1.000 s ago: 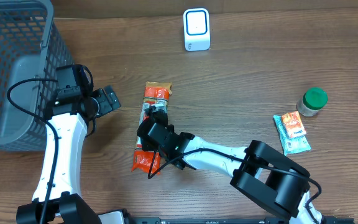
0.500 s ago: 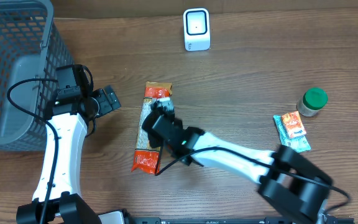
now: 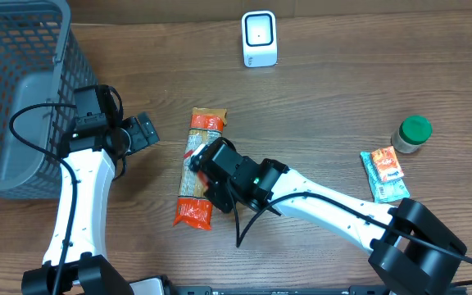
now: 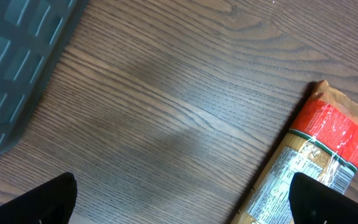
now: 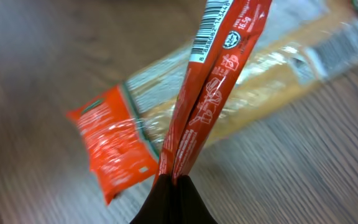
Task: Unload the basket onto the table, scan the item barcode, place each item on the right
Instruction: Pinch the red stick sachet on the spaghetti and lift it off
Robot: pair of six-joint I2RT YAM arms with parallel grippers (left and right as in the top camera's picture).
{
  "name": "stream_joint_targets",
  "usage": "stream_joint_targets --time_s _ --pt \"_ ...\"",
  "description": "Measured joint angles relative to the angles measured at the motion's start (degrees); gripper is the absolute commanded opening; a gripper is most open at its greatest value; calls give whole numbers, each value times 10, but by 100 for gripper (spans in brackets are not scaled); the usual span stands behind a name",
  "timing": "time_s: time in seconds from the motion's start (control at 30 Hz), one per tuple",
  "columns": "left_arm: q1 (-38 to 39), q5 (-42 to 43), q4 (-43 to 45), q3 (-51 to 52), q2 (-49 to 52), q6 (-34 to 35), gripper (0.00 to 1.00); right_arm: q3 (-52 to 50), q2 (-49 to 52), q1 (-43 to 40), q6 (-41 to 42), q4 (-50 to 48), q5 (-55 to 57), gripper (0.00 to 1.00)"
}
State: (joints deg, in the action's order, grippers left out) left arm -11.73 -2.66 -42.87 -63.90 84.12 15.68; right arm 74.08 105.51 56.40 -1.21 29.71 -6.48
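While in end effector (image 5: 174,186), red stick sachet, printed face showing.

**Basket** (image 3: 23,90): cut by the overhead view's left and top edges; at the left wrist, only a blurred corner.

**Noodle packet** (image 3: 197,209): from above, its middle is hidden under the right hand (image 3: 203,168). At the left wrist it is cut by the right and bottom edges. At the right wrist it is blurred and the print is unreadable.

**Red barcoded strip** (image 5: 219,68): top cut off, digits too small to read. It is not part of the packet.

**Left hand** (image 4: 179,202): only two dark fingertips show at the bottom edge.

**Sachets** (image 3: 383,174), **jar** (image 3: 412,133): labels too small to read.
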Motion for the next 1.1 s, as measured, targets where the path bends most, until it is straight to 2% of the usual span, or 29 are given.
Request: stream_joint_targets --time_s 0.2,0.43,0.63,0.83,1.0,1.03,1.1 --pt "0 0 0 0 0 0 100 -24 12 0 -78 -26 -25 4" --pt "0 0 0 0 0 0 100 -33 51 0 -101 -57 -32 6" --pt "0 0 0 0 0 0 100 -33 52 0 -106 -67 -34 30" --pt "0 0 0 0 0 0 100 -33 52 0 -108 -67 -36 31" --pt "0 0 0 0 0 0 100 -33 52 -2 -94 -65 -36 41" --pt "0 0 0 0 0 0 100 -33 52 -2 -90 -64 -37 44" --pt "0 0 0 0 0 0 100 -33 52 -7 -72 -57 -42 58"
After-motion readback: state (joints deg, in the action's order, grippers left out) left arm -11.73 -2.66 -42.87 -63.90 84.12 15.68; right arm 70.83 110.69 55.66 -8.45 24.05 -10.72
